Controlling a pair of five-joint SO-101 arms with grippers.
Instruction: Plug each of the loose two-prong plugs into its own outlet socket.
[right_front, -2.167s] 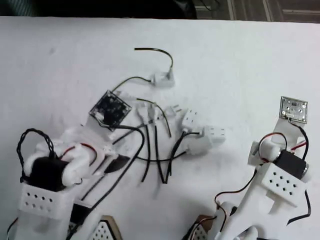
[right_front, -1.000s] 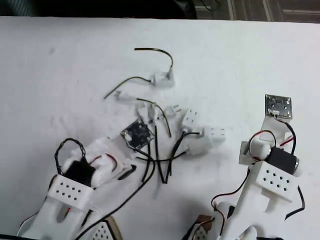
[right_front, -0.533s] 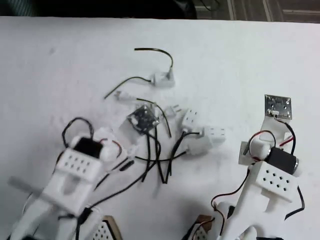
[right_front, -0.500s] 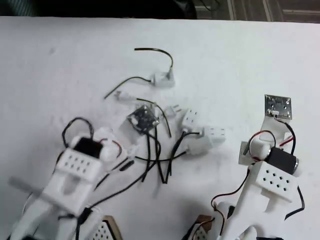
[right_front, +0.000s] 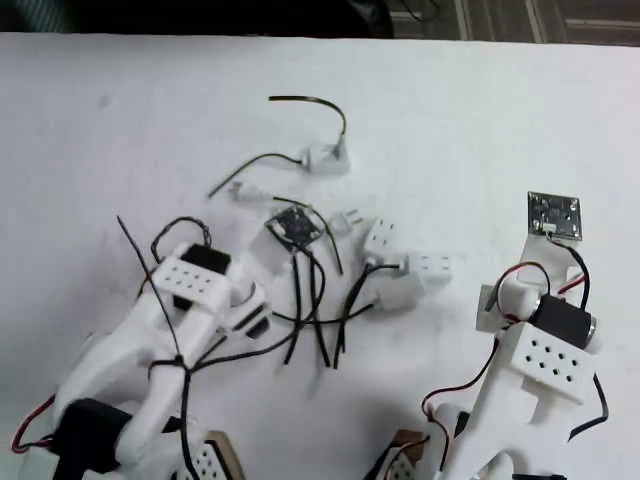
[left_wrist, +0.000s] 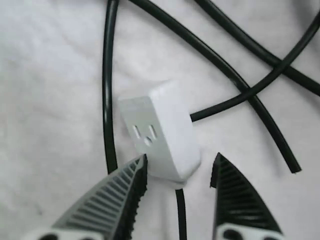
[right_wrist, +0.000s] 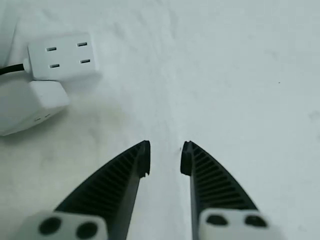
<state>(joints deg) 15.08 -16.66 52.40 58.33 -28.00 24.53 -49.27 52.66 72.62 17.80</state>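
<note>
While the left fingers (left_wrist: 127, 192) sit wide open on both sides of a white socket (left_wrist: 157, 132) on the counter (left_wrist: 45, 100), the right fingers (right_wrist: 122, 175) are a little open, holding nothing.

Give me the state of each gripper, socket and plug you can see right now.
left gripper: open, fingertips either side of the socket block's end.
socket block: empty, nothing plugged in.
right gripper: open, holding nothing.
four-slot socket: empty.
corded plug: loose, unplugged.
small plug: loose, unplugged.
</note>
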